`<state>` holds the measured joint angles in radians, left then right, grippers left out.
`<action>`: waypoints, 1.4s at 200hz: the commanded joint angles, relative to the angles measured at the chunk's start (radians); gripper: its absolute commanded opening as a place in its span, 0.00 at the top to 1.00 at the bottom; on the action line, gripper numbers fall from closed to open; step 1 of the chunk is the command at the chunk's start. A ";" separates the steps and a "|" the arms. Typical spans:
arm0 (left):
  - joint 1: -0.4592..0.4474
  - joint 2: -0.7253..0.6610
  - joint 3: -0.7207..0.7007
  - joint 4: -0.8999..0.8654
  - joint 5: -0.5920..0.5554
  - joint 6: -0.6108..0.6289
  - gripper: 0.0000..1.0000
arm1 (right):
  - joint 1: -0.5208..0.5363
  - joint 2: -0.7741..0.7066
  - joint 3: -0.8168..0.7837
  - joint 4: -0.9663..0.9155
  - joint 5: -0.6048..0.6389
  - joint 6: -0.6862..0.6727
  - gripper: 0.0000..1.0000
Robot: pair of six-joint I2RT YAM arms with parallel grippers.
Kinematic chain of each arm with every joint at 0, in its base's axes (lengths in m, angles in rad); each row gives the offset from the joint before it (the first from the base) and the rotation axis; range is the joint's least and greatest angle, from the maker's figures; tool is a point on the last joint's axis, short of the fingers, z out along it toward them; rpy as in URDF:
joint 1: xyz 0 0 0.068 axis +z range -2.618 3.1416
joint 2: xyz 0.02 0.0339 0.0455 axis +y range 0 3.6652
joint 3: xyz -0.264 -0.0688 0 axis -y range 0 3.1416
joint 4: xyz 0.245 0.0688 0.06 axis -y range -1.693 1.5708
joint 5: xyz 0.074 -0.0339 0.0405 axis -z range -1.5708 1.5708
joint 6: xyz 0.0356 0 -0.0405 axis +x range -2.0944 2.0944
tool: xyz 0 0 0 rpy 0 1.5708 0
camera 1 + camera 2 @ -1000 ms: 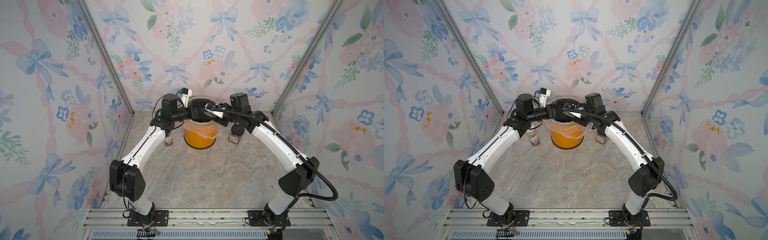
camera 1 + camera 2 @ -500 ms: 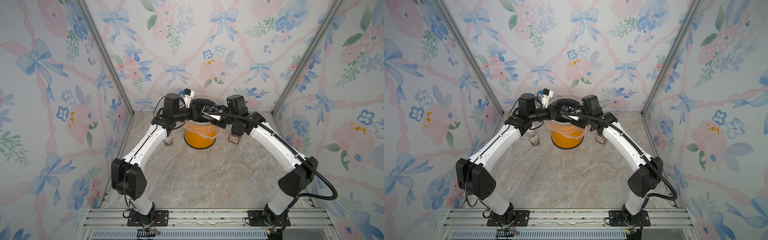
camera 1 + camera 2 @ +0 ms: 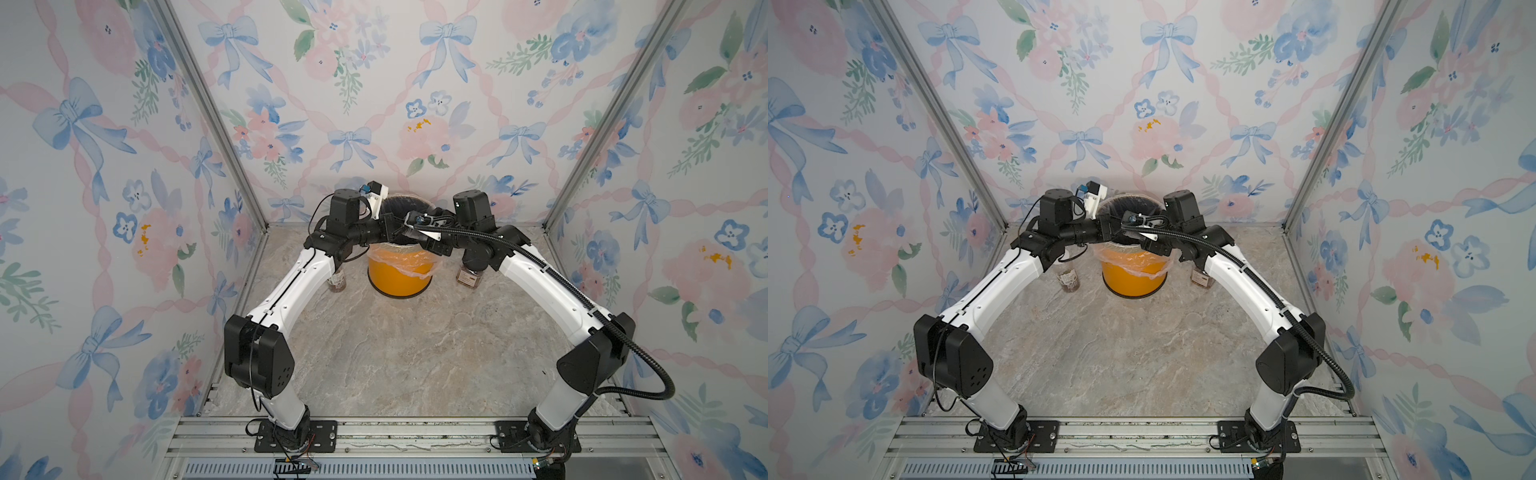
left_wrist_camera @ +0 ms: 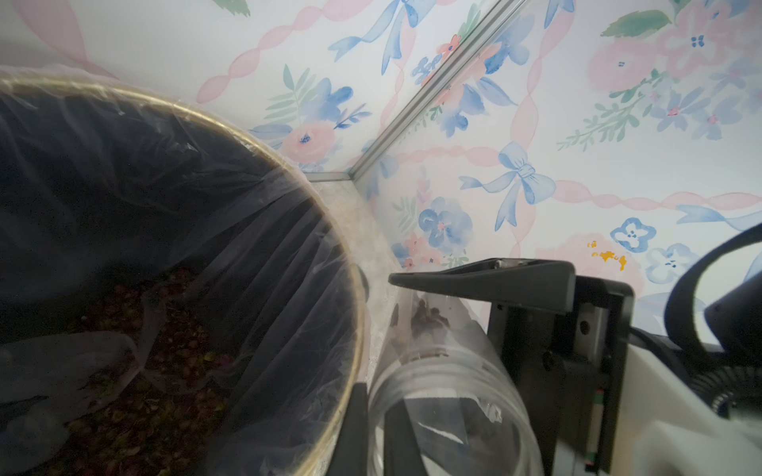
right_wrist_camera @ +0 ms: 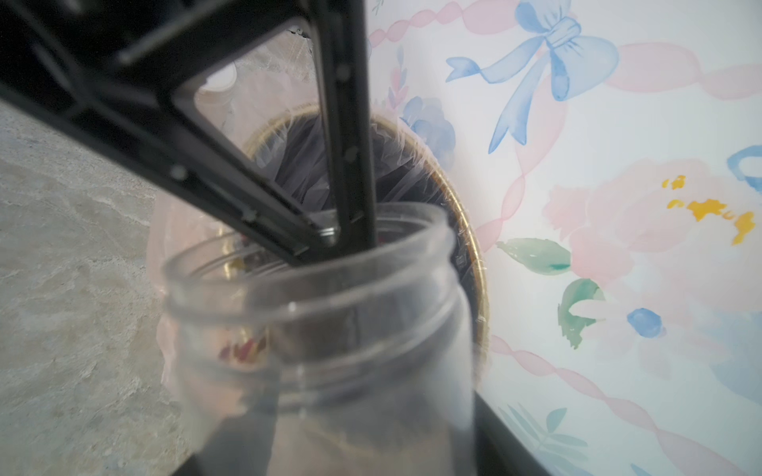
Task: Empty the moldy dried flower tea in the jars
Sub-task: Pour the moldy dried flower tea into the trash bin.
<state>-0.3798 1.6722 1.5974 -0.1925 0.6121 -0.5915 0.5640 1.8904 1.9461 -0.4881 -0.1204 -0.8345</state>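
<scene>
Left tool (image 5: 330, 241) is clenched on the open jar's (image 4: 449, 383) rim, one finger inside the mouth, above the orange bin (image 3: 399, 278) at twelve o'clock on the bench (image 3: 395, 353). Some tea (image 4: 426, 319) sits inside the jar. Right tool (image 3: 411, 235) flanks the jar; I can't tell whether it grips.

Both arms pair glossy white link shells (image 3: 286, 291) with matt black joint housings (image 3: 257, 361) and black base plates (image 3: 296, 435). A ribbed black cable conduit (image 3: 652, 361) trails along the right arm (image 3: 544, 282); thin black wires (image 3: 314, 216) loop by the left arm's (image 3: 992, 291) white camera mount (image 3: 376, 195).
</scene>
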 commanded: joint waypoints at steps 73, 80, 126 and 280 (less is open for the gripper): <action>0.025 -0.007 0.067 0.025 -0.109 -0.029 1.00 | -0.049 -0.136 -0.152 0.219 -0.178 0.362 0.14; 0.026 -0.005 0.070 0.024 -0.113 -0.029 1.00 | -0.063 -0.166 -0.188 0.260 -0.199 0.445 0.11; 0.032 0.008 0.093 0.028 -0.123 -0.042 1.00 | -0.173 -0.354 -0.464 0.581 -0.181 1.285 0.03; 0.000 0.018 0.115 0.059 -0.064 -0.136 1.00 | -0.151 -0.176 -0.529 0.998 -0.052 2.469 0.03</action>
<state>-0.3721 1.6806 1.6962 -0.1593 0.5243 -0.7166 0.3973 1.6505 1.3609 0.4526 -0.1963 1.5631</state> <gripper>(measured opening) 0.049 0.970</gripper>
